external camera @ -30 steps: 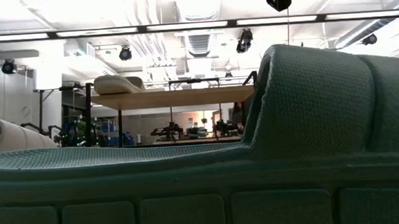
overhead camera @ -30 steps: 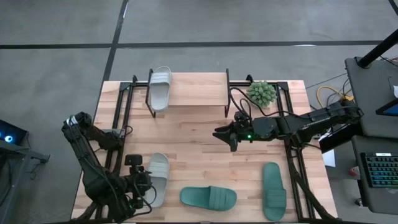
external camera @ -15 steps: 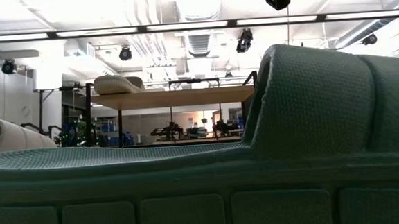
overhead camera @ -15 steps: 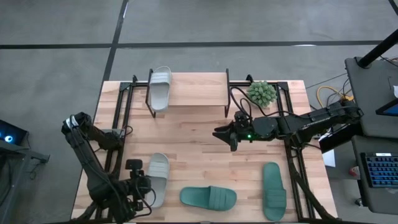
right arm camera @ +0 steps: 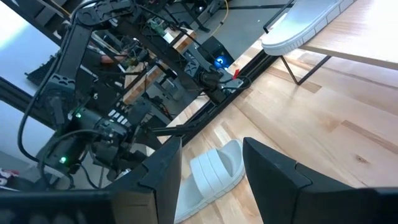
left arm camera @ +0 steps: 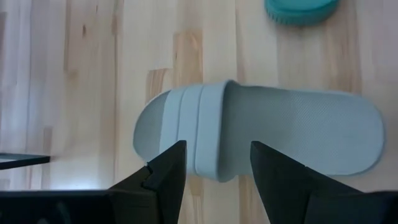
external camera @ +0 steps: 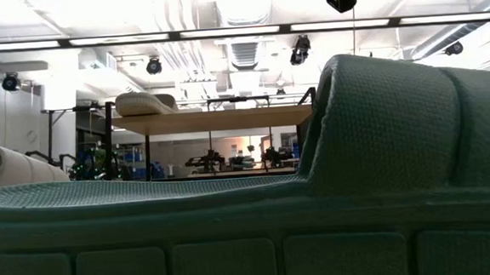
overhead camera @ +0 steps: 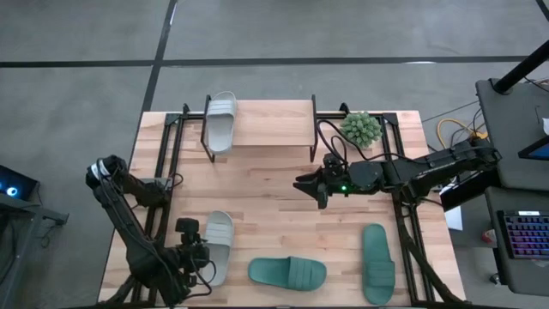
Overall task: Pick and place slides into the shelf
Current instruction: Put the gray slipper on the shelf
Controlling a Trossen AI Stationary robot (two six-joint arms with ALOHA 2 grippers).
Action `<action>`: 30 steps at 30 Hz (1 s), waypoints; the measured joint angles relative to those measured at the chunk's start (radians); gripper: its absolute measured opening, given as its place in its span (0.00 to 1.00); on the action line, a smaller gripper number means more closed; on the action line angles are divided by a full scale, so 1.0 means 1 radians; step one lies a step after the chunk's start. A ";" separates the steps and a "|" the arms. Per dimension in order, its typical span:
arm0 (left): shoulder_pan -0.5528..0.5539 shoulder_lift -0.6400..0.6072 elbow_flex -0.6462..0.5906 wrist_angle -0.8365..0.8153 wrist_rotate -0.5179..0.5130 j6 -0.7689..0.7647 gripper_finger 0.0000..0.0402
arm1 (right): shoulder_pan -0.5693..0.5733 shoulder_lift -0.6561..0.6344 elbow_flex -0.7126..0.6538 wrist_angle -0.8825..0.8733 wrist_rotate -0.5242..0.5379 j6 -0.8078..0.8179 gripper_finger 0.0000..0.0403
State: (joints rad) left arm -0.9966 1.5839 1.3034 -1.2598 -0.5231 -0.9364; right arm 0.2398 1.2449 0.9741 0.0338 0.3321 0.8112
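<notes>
Overhead, a pale grey-white foam slide [overhead camera: 216,246] is seen beside the left gripper [overhead camera: 196,256], long axis running toward the plank-topped, black-legged shelf [overhead camera: 266,124]. In the left wrist view, parted, empty fingers [left arm camera: 166,169] are aimed at its ribbed strap. The right gripper [overhead camera: 310,187] is held mid-table, parted, empty.

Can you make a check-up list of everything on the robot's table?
Surface: wooden table, mostly bare.
Job's things: one white slide on the shelf; another white slide and two green slides on the table.
Clutter: small green plant.
Grippers: left gripper open, over the white slide's strap; right gripper open, empty, mid-table.
Cables: black ones beside the plant.
Surroundings: grey floor, keyboard at the right.
</notes>
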 joint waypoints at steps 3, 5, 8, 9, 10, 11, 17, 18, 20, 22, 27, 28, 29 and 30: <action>0.000 0.011 -0.005 0.000 0.001 0.000 0.41 | 0.000 0.000 0.000 0.000 0.000 -0.001 0.40; 0.000 0.018 -0.010 0.002 0.002 0.000 0.41 | 0.000 0.000 0.000 -0.002 0.000 0.000 0.40; 0.000 0.028 -0.027 0.012 0.001 0.000 0.41 | 0.000 0.000 0.000 -0.003 -0.001 -0.004 0.40; 0.000 0.030 -0.037 0.025 0.001 0.000 0.41 | 0.000 0.000 0.000 -0.003 -0.001 -0.004 0.40; 0.000 0.031 -0.047 0.041 0.001 0.000 0.41 | 0.000 0.000 0.000 -0.003 -0.001 -0.004 0.40; 0.000 0.031 -0.060 0.063 0.002 0.000 0.41 | 0.000 0.000 0.000 -0.003 -0.001 -0.004 0.40; 0.000 0.032 -0.104 0.100 0.006 0.000 0.41 | 0.000 0.000 0.000 -0.004 -0.003 -0.003 0.40; 0.000 0.032 -0.109 0.100 0.006 0.000 0.41 | 0.000 0.000 0.000 -0.004 -0.003 -0.003 0.40; 0.000 0.032 -0.120 0.101 0.005 0.000 0.41 | 0.000 0.000 0.000 -0.004 -0.003 -0.003 0.40; 0.000 0.032 -0.133 0.103 0.005 0.000 0.41 | 0.000 0.000 0.000 -0.004 -0.003 -0.003 0.40; 0.000 0.032 -0.166 0.127 0.000 0.000 0.41 | 0.000 0.000 0.000 -0.004 -0.003 -0.003 0.40; 0.000 0.032 -0.171 0.143 -0.001 0.000 0.41 | 0.000 0.000 0.000 -0.004 -0.003 -0.003 0.40; 0.000 0.032 -0.176 0.161 -0.001 0.000 0.41 | 0.000 0.000 0.000 -0.004 -0.003 -0.003 0.40; 0.000 0.032 -0.180 0.173 -0.001 0.000 0.41 | 0.000 0.000 0.000 -0.004 -0.003 -0.003 0.40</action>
State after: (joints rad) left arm -0.9966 1.6161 1.1230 -1.0873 -0.5240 -0.9363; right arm 0.2398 1.2449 0.9741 0.0296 0.3294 0.8082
